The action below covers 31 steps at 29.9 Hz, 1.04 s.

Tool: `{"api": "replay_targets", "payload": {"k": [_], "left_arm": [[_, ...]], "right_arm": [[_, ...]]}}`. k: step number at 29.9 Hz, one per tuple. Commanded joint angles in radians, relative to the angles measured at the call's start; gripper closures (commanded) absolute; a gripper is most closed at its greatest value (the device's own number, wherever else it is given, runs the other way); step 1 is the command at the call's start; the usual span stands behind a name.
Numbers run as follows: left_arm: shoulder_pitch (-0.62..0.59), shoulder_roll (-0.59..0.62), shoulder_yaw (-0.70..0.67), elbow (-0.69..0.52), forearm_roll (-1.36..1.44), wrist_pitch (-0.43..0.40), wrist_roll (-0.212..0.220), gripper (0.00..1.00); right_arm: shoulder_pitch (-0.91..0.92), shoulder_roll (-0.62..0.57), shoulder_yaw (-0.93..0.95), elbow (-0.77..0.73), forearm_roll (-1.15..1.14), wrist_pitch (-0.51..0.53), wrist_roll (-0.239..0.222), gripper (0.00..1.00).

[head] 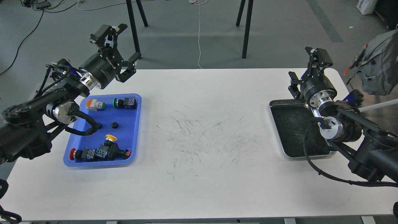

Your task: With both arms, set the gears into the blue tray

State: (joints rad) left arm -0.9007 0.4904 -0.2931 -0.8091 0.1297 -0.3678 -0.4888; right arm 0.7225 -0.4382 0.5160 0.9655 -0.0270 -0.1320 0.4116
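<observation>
Two small black gears lie in the middle of the blue tray, among the push buttons. The left gripper hangs past the tray's far edge with its fingers spread wide, holding nothing. The gears lie nearer than this gripper, toward the robot. The right gripper is far off at the right, over the metal tray, and looks open and empty. I see no gears there, though the dark floor may hide one.
</observation>
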Motion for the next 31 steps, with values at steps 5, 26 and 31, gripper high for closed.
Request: {"api": "replay_targets", "payload": {"k": [5, 26, 31], "left_arm": [[-0.006, -0.033, -0.005, 0.013, -0.005, 0.024, 0.0, 0.0], [0.008, -0.153, -0.011, 0.139, -0.025, 0.101, 0.0, 0.0], [0.013, -0.139, -0.009, 0.146, -0.025, 0.101, 0.0, 0.0]], "right_arm": [[0.003, 0.021, 0.009, -0.004, 0.01, -0.012, -0.004, 0.01], [0.058, 0.033, 0.024, -0.025, 0.004, -0.009, 0.009, 0.01], [0.06, 0.033, 0.018, -0.022, 0.001, -0.011, 0.009, 0.01]]}}
